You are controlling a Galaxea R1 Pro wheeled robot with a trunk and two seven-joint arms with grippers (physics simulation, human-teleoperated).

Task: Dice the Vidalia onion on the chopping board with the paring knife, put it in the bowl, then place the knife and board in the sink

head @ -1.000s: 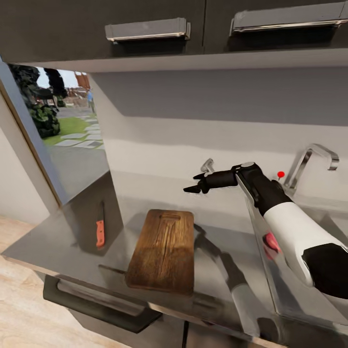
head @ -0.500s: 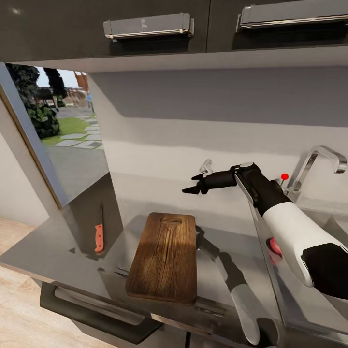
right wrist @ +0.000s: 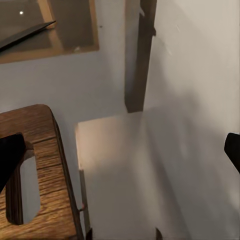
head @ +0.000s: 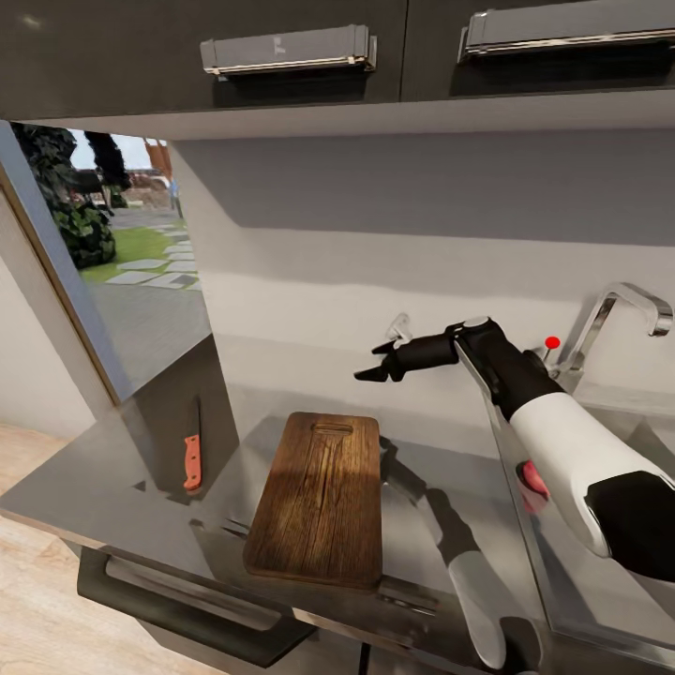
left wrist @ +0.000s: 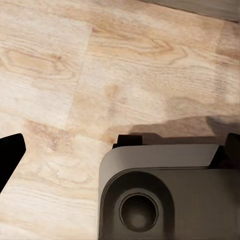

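Observation:
The brown wooden chopping board [head: 319,502] lies on the grey countertop [head: 103,487], its handle slot toward the wall; its slotted end [right wrist: 37,175] is seen in the right wrist view. Left of it, by the window wall, the red-handled paring knife [head: 192,452] rests flat. My right gripper [head: 375,363] [right wrist: 120,150] hovers open and empty above the board's far end. The steel sink [head: 581,600] is at right; a pinkish-red round thing [head: 532,478] sits in it, half hidden by my forearm, perhaps the onion. My left gripper [left wrist: 120,150] hangs open over the wooden floor. The bowl is out of view.
The chrome faucet [head: 619,314] with its red dot [head: 552,343] stands behind the sink. Dark upper cabinets [head: 281,56] overhang the counter. A window [head: 131,253] bounds the counter's left end. A black drawer handle [head: 178,591] runs below the counter's front edge.
The head camera shifted a little a second ago, moving the whole picture. The right gripper has stayed almost still, open, over the board's far end.

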